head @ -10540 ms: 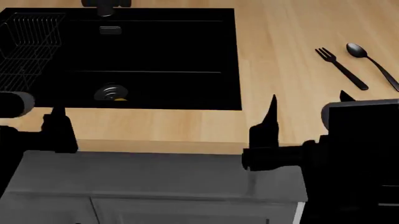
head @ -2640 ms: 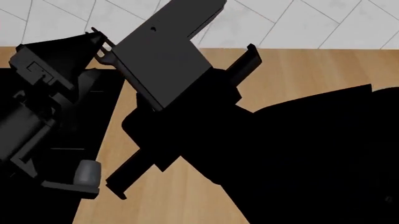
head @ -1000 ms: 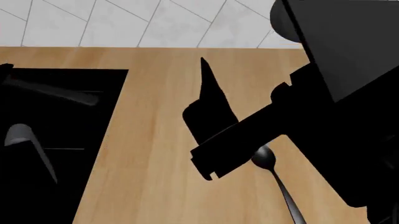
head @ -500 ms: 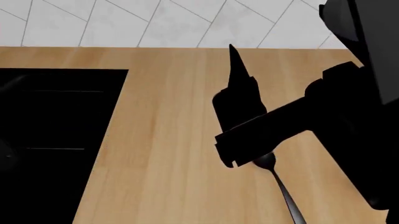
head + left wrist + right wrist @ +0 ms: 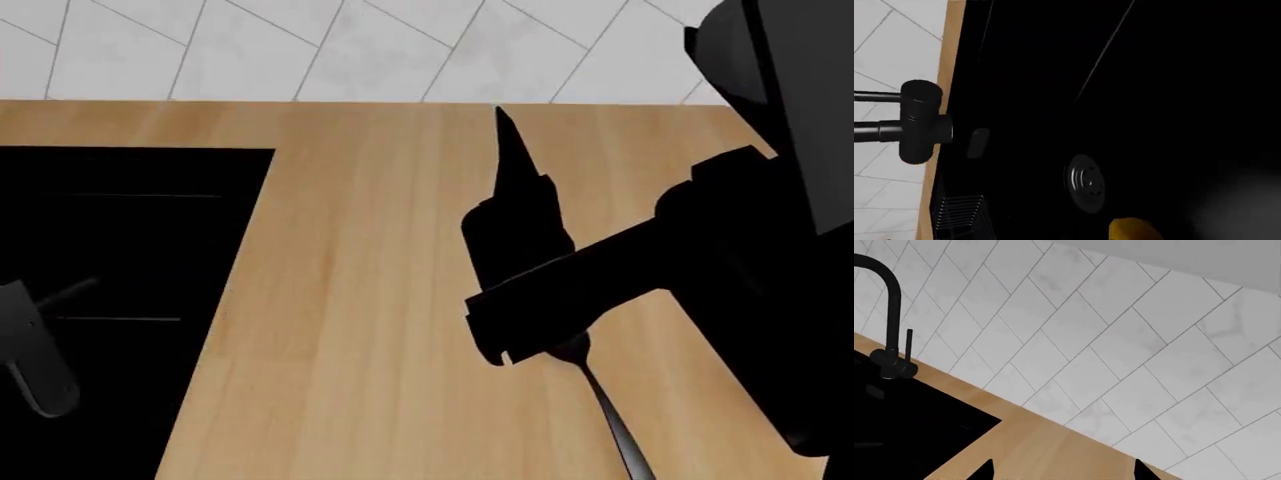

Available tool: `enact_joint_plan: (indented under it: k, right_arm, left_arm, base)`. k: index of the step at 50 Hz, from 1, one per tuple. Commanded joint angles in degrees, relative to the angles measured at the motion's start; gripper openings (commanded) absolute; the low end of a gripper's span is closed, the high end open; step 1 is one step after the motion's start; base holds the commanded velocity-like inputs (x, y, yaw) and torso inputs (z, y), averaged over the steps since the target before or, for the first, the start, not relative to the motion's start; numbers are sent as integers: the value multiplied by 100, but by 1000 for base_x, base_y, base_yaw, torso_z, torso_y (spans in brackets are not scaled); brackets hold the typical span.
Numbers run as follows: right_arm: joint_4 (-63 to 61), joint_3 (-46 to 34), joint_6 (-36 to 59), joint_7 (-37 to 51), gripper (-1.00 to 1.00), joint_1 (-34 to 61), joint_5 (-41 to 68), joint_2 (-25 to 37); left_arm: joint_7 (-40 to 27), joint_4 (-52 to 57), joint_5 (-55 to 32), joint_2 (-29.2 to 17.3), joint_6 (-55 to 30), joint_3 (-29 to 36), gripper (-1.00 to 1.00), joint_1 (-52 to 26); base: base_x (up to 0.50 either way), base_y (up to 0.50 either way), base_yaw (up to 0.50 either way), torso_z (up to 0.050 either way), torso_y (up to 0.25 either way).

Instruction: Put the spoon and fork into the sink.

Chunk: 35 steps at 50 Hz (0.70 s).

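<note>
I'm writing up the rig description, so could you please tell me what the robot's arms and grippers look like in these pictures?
The right gripper is matte black, with a tapering, pointed finger on a blocky black body and boxy arm links. No cables or markings show. The left gripper appears only as a grey, rounded bar.

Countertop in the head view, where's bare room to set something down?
Bare wood runs between the sink edge and the right gripper, and along the tiled wall. Crowded on the right, where that gripper hangs over the spoon.
</note>
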Motion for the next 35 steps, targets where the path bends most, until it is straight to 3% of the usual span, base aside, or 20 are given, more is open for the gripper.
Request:
enact_joint_plan:
  k: [1, 11, 27, 32, 33, 35]
  right_arm:
    - [-41, 159, -73, -101, 100, -58, -17, -3]
    - [-146, 319, -191, -179, 100, -320, -25, 169]
    - [-160, 302, -217, -162, 100, -338, -14, 229]
    - [-156, 317, -223, -194, 100, -349, -15, 262]
    - [-150, 314, -219, -198, 100, -338, -18, 265]
    - [-143, 308, -217, -199, 100, -328, -14, 269]
  left_arm:
    - [-14, -1236, -202, 477, 522, 164, -100, 360]
    - [-313, -2473, -721, 980, 1027, -257, -100, 724]
    - [-567, -3587, -1118, 1362, 1619, -407, -100, 1316]
    - [-608, -3505, -1177, 1362, 1598, -530, -100, 1327]
    - [-713, -3568, -1186, 1391, 1675, -608, 100, 1307]
    - [-645, -3343, -1193, 1315, 1575, -622, 100, 1307]
  base:
    - [0, 0, 0, 0, 0]
    - [0, 0, 0, 0, 0]
    - [1, 0, 0, -2, 0]
    - [9, 0, -4, -9, 0]
    - [12, 0, -9, 0, 0]
    - [11, -1, -9, -11, 0]
